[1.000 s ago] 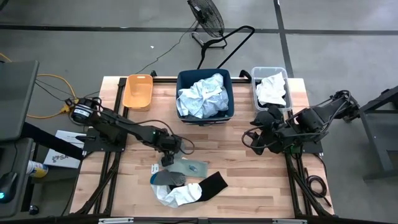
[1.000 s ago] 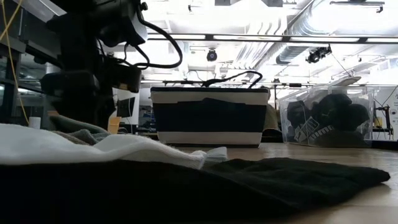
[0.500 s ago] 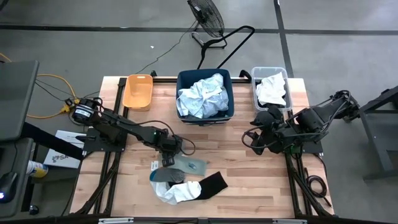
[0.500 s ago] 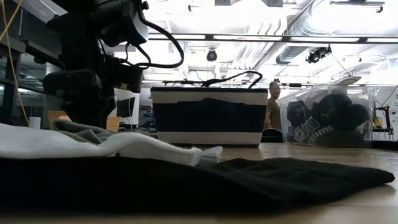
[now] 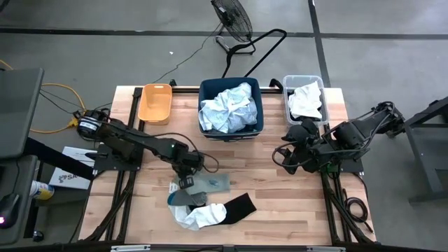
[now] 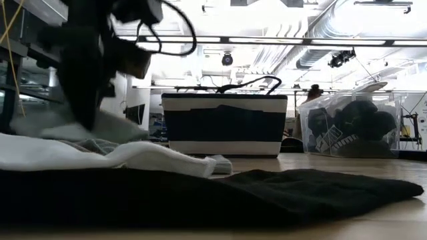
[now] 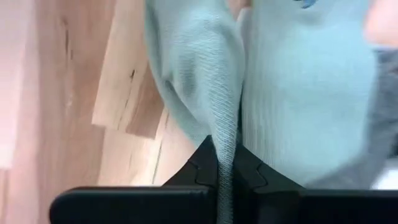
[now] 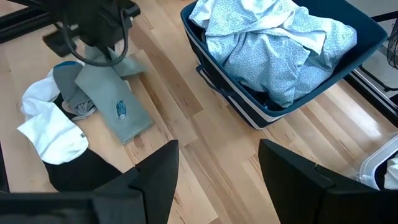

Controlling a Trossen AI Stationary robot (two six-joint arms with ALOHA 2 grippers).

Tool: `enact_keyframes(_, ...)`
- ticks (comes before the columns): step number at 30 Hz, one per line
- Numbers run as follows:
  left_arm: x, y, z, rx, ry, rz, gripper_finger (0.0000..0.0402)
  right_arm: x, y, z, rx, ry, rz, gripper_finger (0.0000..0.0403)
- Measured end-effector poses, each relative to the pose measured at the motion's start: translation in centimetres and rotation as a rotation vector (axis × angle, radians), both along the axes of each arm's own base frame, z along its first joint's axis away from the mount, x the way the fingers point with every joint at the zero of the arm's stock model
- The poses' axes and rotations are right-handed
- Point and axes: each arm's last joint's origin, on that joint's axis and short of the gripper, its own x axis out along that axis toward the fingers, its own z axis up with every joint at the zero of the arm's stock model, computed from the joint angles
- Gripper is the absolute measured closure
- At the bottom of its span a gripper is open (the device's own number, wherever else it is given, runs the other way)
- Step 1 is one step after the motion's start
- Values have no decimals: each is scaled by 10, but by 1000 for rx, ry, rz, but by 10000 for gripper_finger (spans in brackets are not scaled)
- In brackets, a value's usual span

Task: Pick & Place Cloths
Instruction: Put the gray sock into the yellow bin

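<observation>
Three bins (image 5: 230,105) stand behind; left pincer (image 5: 186,180) is clamped on one grey-green sock (image 5: 210,185), right pincer (image 5: 285,158) gapes empty.

wooden table (image 5: 266,175) | orange bin (image 5: 155,103), navy bin (image 5: 231,126), clear bin (image 5: 304,105) | cloths (image 5: 210,203), possibly overlapping

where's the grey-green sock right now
In the high view the grey-green sock lies left of table centre, in front of the navy bin, pinched at one end by the left gripper, beside the white cloth.
</observation>
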Motion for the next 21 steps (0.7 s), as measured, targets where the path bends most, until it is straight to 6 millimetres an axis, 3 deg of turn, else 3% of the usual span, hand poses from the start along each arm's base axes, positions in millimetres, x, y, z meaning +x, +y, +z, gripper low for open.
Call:
enact_keyframes(5, 6, -1, 46, 12, -28, 3, 398, 0, 0, 0, 2, 1, 1, 190)
enact_keyframes(13, 8, 4, 120, 188, -82, 49, 398, 0, 0, 0, 2, 1, 2, 190)
enact_keyframes(21, -3, 11, 178, 315, -139, 109, 399, 0, 0, 0, 2, 1, 2, 190)
